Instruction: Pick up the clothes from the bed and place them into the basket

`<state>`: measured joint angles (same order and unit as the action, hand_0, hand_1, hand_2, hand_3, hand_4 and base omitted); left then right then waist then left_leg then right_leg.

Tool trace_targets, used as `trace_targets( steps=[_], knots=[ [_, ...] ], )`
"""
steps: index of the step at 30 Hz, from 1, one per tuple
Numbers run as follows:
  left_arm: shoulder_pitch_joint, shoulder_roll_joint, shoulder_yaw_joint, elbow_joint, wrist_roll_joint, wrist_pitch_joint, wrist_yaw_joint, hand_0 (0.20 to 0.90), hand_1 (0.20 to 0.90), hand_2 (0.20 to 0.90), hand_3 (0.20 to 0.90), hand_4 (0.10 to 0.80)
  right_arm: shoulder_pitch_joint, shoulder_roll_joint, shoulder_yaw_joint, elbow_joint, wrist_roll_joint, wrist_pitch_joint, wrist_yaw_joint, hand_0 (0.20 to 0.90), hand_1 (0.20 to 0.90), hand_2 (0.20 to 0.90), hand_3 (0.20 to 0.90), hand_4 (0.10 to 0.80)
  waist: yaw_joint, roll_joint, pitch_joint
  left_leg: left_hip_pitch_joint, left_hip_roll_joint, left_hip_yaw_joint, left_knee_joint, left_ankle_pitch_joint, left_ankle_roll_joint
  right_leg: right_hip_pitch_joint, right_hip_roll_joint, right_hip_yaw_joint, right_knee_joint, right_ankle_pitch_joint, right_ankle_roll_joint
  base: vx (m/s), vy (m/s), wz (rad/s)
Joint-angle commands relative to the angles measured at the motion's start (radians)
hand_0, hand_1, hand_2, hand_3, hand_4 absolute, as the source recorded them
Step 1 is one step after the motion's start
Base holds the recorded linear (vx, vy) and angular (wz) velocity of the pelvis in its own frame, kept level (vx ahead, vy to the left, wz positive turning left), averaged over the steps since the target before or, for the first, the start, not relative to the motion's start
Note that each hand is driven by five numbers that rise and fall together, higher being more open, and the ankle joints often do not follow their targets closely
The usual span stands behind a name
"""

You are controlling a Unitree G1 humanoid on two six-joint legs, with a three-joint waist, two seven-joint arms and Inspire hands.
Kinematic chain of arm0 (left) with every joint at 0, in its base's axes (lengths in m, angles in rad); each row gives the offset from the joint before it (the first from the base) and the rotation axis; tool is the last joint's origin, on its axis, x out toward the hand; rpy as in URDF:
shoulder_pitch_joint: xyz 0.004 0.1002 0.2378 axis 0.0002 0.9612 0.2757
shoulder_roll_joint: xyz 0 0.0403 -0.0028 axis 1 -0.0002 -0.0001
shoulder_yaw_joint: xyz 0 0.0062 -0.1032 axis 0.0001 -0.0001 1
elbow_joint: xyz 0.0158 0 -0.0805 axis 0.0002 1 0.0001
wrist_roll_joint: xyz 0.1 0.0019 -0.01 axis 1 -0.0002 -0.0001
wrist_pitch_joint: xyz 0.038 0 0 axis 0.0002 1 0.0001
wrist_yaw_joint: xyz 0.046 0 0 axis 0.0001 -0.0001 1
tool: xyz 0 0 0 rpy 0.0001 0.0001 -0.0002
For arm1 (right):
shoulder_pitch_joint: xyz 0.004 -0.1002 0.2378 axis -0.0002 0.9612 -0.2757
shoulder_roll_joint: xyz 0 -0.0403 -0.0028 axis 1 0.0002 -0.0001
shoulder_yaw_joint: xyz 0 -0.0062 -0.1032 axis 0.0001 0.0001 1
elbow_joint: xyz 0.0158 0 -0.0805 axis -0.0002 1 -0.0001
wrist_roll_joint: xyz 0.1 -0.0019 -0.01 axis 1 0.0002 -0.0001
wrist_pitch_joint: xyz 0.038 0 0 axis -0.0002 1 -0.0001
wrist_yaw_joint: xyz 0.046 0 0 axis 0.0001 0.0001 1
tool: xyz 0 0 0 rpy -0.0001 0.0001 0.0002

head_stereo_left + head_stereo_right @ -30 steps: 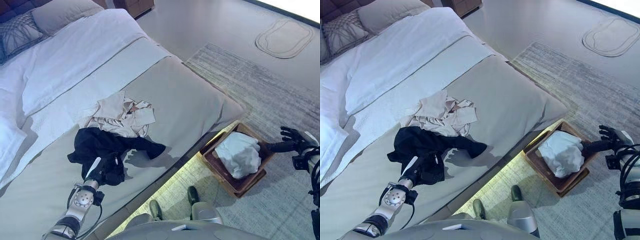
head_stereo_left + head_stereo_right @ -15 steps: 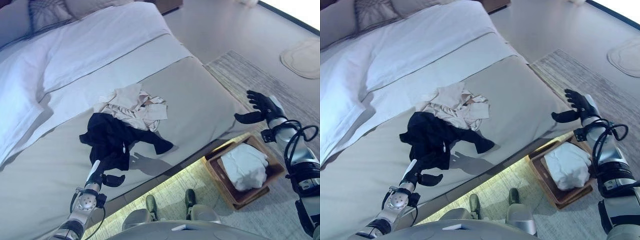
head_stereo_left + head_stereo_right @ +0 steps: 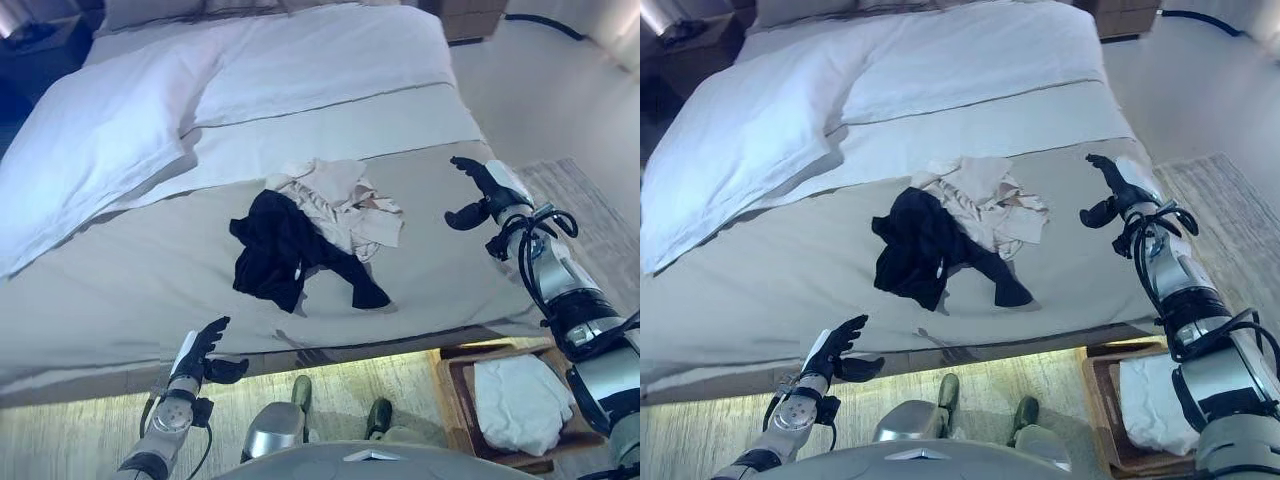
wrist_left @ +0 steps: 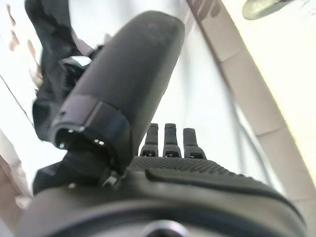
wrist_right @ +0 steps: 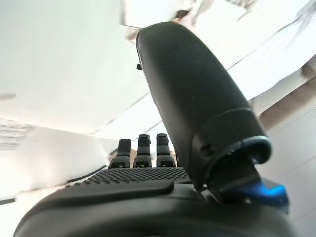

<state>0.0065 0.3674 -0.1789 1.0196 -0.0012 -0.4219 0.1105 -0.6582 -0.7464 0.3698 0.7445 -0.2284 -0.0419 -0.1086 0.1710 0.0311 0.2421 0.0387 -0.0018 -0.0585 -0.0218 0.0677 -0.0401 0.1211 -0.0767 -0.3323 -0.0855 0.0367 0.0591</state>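
On the bed (image 3: 120, 290) you have a crumpled black garment (image 3: 285, 250) overlapping a rumpled beige garment (image 3: 345, 200). Your wooden basket (image 3: 455, 375) sits on the floor below the bed's edge, holding white cloth (image 3: 520, 400). Your left hand (image 3: 200, 352) and right hand (image 3: 480, 190) are both spread, holding nothing.

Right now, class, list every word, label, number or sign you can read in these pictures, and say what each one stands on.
None: no readable text shows in any view.
Black garment: no label or print visible.
Beige clothes: no print visible.
Basket with the white cloth: no marking visible.
Bed: plain covers.
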Motion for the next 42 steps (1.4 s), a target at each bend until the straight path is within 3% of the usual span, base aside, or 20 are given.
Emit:
trace_targets(
  steps=[1,6,9,11,17,23,27,35,39,40,41,42],
  knots=[
    [-0.027,0.076,0.004,-0.096,-0.019,-0.055,-0.006,0.9,0.9,0.9,0.9,0.8,-0.211,-0.054,0.048,0.013,-0.041,0.003,-0.107,0.9,0.9,0.9,0.9,0.8,0.062,-0.038,-0.01,-0.085,-0.014,-0.056,0.162,-0.125,-0.019,-0.093,-0.03,-0.029,0.313,-0.205,-0.073,-0.076,0.031,0.5],
    [-0.046,0.096,-0.046,-0.117,-0.002,-0.098,-0.016,0.9,0.9,0.9,0.9,0.8,-0.337,-0.092,0.086,0.083,-0.084,0.043,-0.198,0.9,0.9,0.9,0.9,0.8,0.121,-0.008,0.093,-0.183,-0.033,-0.091,0.256,-0.135,-0.021,-0.174,-0.057,-0.08,0.448,-0.255,-0.103,-0.056,0.03,0.41],
    [-0.03,0.106,-0.099,-0.156,-0.003,-0.13,0.004,0.9,0.9,0.9,0.9,0.8,-0.417,-0.115,0.122,0.133,-0.106,0.075,-0.239,0.9,0.9,0.9,0.9,0.8,0.15,0.028,0.162,-0.273,-0.051,-0.097,0.314,-0.125,-0.015,-0.263,-0.086,-0.102,0.553,-0.276,-0.119,-0.063,0.057,0.3],
    [-0.024,0.109,-0.106,-0.167,-0.007,-0.148,0.011,0.9,0.9,0.9,0.9,0.8,-0.453,-0.122,0.146,0.143,-0.118,0.094,-0.24,0.9,0.9,0.9,0.9,0.8,0.158,0.034,0.188,-0.298,-0.061,-0.093,0.346,-0.153,-0.016,-0.297,-0.097,-0.09,0.605,-0.313,-0.117,0.033,0.024,0.22],
    [0.001,0.118,-0.118,-0.26,-0.027,-0.213,0.078,0.9,0.9,0.9,0.9,0.8,-0.55,-0.145,0.199,0.168,-0.119,0.15,-0.264,0.9,0.9,0.9,0.9,0.8,0.176,0.068,0.277,-0.437,-0.112,-0.07,0.462,-0.172,0.024,-0.456,-0.144,-0.091,0.778,-0.34,-0.127,-0.015,0.043,0.18],
    [0.012,0.152,-0.112,-0.381,0.076,-0.245,0.31,0.9,0.9,0.9,0.9,0.8,-0.548,-0.14,0.193,0.187,-0.091,0.159,-0.281,0.9,0.9,0.9,0.9,0.8,0.19,0.078,0.278,-0.638,-0.136,-0.052,0.595,-0.203,0.056,-0.651,-0.167,-0.077,0.905,-0.353,-0.132,-0.016,-0.005,0.1],
    [-0.007,0.195,-0.118,-0.46,0.164,-0.209,0.42,0.9,0.9,0.9,0.9,0.8,-0.553,-0.139,0.211,0.2,-0.064,0.177,-0.232,0.9,0.9,0.9,0.9,0.8,0.188,0.082,0.278,-0.744,-0.143,-0.042,0.691,-0.23,0.069,-0.753,-0.164,-0.061,0.975,-0.367,-0.141,-0.007,-0.011,-0.03],
    [-0.026,0.248,-0.118,-0.59,0.085,-0.207,0.438,0.9,0.9,0.9,0.9,0.8,-0.637,-0.15,0.269,0.273,-0.069,0.27,-0.224,0.9,0.9,0.9,0.9,0.8,0.187,0.111,0.278,-0.932,-0.142,-0.018,0.861,-0.277,0.087,-0.944,-0.173,-0.025,1.105,-0.387,-0.141,-0.006,0.003,-0.02],
    [-0.009,0.27,-0.112,-0.632,0.064,-0.217,0.421,0.9,0.9,0.9,0.9,0.8,-0.714,-0.174,0.314,0.294,-0.04,0.255,-0.212,0.9,0.9,0.9,0.9,0.8,0.195,0.119,0.278,-0.995,-0.15,-0.021,0.883,-0.271,0.095,-1.007,-0.17,-0.02,1.123,-0.382,-0.142,-0.035,-0.017,0.02],
    [-0.004,0.274,-0.112,-0.639,0.061,-0.218,0.415,0.9,0.9,0.9,0.9,0.8,-0.733,-0.183,0.329,0.291,-0.029,0.255,-0.219,0.862,0.862,0.862,0.856,0.756,0.197,0.119,0.278,-1.009,-0.152,-0.021,0.89,-0.269,0.095,-1.021,-0.169,-0.02,1.129,-0.381,-0.142,-0.034,0.007,0.0],
    [0.002,0.276,-0.11,-0.643,0.058,-0.22,0.413,0.9,0.9,0.9,0.9,0.8,-0.747,-0.192,0.339,0.292,-0.03,0.245,-0.219,0.648,0.648,0.648,0.606,0.506,0.197,0.119,0.278,-1.02,-0.154,-0.02,0.895,-0.269,0.097,-1.031,-0.167,-0.019,1.134,-0.381,-0.143,-0.036,0.02,-0.01],
    [0.012,0.279,-0.107,-0.648,0.051,-0.222,0.41,0.9,0.9,0.9,0.9,0.8,-0.768,-0.203,0.354,0.292,-0.031,0.241,-0.223,0.585,0.585,0.585,0.532,0.432,0.198,0.119,0.278,-1.032,-0.155,-0.019,0.902,-0.267,0.098,-1.044,-0.165,-0.02,1.142,-0.38,-0.144,-0.032,0.025,-0.01]
  ],
)
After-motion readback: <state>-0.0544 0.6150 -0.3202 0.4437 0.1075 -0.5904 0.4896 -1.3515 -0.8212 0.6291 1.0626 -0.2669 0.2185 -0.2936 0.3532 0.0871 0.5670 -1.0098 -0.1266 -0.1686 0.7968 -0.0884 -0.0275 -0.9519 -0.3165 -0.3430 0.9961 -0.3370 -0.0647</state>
